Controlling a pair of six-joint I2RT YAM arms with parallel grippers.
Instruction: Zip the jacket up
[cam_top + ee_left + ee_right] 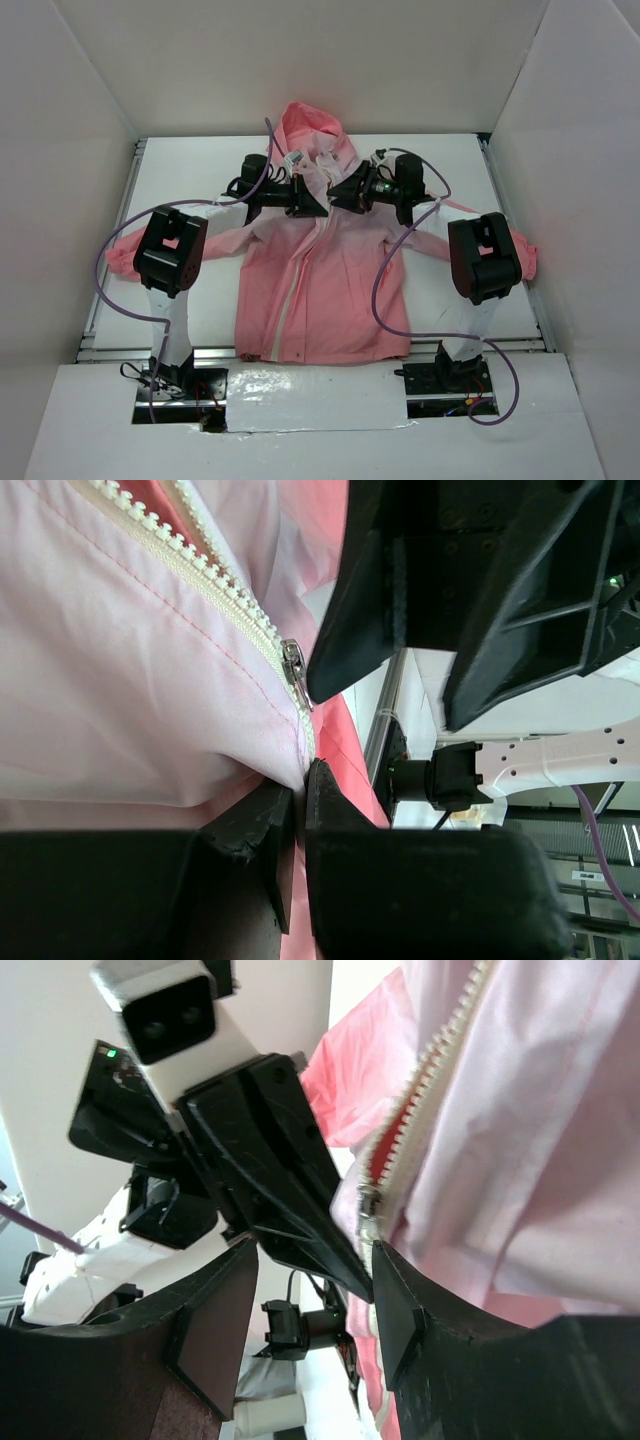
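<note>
The pink jacket (330, 290) lies flat on the white table, hood at the far side. Its light zipper (295, 290) runs from the hem up to the chest, where both grippers meet. My left gripper (316, 204) is shut on the jacket's front edge just below the metal zipper slider (293, 670), pinching pale fabric (150, 680) between its fingertips (300, 780). My right gripper (338, 194) is open. In the right wrist view its jaws (315, 1250) stand apart, with the slider (368, 1208) just above its right fingertip. Above the slider the zipper teeth (430, 1070) are parted.
White walls enclose the table on three sides. Metal rails (118, 230) run along its edges. Purple cables (385, 270) loop over the jacket and sleeves. The left gripper's body (270, 1160) crowds the right wrist view; the right gripper's fingers (450, 580) crowd the left.
</note>
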